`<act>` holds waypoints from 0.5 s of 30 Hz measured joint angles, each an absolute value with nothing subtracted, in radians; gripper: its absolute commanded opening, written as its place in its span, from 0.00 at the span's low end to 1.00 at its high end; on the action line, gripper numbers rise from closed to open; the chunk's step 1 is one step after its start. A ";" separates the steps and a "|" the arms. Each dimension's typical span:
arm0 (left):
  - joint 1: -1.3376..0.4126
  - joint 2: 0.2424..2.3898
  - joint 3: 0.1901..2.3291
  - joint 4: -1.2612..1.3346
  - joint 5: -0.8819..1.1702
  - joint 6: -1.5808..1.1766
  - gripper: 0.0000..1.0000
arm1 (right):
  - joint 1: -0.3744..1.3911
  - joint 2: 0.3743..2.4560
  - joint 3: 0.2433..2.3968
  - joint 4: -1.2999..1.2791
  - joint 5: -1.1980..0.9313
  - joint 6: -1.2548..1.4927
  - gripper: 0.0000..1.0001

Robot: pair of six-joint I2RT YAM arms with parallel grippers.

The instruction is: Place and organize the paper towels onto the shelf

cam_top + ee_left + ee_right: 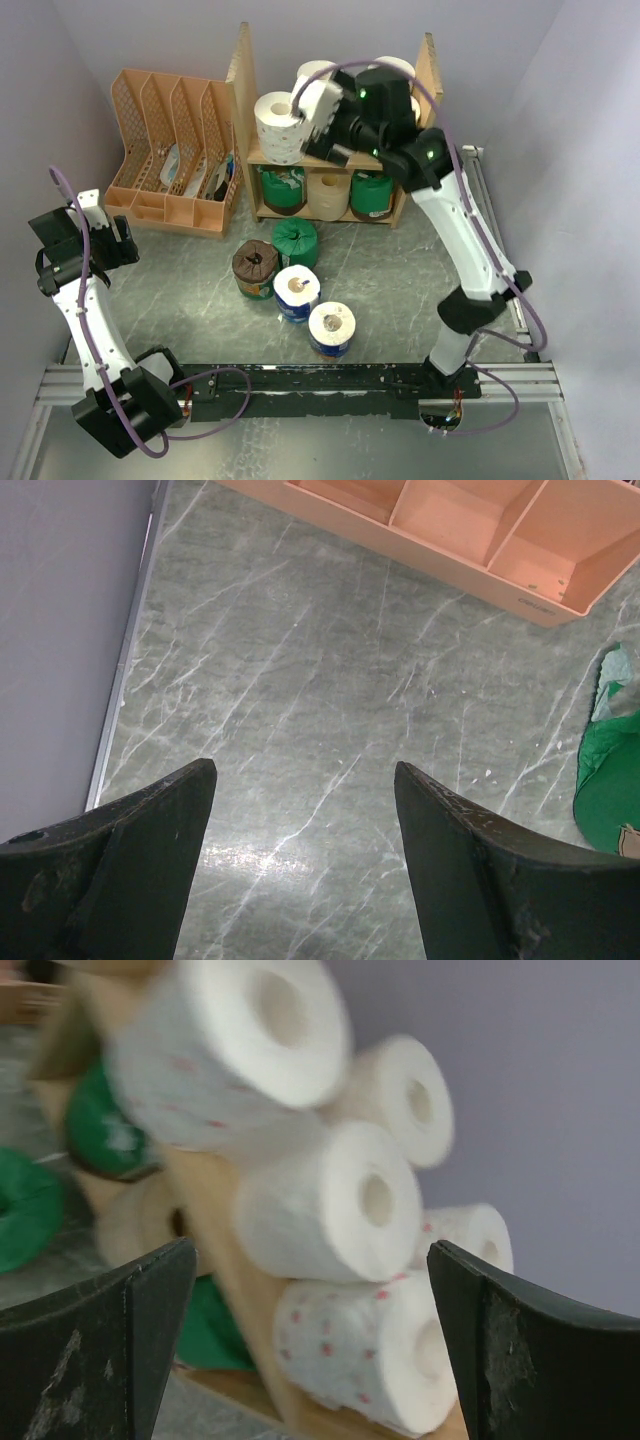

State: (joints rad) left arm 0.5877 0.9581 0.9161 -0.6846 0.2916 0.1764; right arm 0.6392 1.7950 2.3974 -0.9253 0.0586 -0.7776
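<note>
Scanning the grey marbled counter (400, 280), we are finding four paper towels standing loose near its middle: a green roll (295, 242), a brown roll (255, 268), a blue-banded roll (297, 291) and a white roll (331, 328) nearest the bases. The shelf (241, 100) is standing at the back, just beside a peach organizer (170, 150). Its lower tier is holding two green rolls with a cream one between them, and its upper tier is carrying a pile of white rolls.

The right arm (470, 250) is reaching up from its base, elbow bent, with its wrist at the upper tier. The left arm (85, 300) is rising at the left edge, wrist pointing down over bare counter.

We are judging the rolls light, soft and easy to crush, the wrapped ones perhaps slicker. A gentle hold across the outer wall, about mid-height, is looking safest.

The right tool (310, 1250) is spread wide and holding nothing, facing the blurred white pile. The left tool (302, 770) is likewise wide and empty.
</note>
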 measured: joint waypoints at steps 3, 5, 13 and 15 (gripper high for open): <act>0.588 0.960 0.916 -0.685 0.292 0.176 0.84 | 0.783 1.699 2.294 -0.972 0.074 -0.817 1.00; 0.588 0.960 0.916 -0.685 0.292 0.176 0.84 | 0.862 1.658 2.246 -1.017 0.060 -0.849 1.00; 0.588 0.960 0.916 -0.685 0.291 0.176 0.84 | 0.932 1.609 2.003 -1.021 0.055 -0.908 1.00; 0.588 0.960 0.916 -0.685 0.291 0.176 0.84 | 0.928 1.612 1.935 -0.900 0.075 -0.878 1.00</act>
State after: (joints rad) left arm 0.5877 0.9596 0.9161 -0.6846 0.2909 0.1761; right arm 0.9283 1.6123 1.9347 -0.8997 0.0753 -0.8780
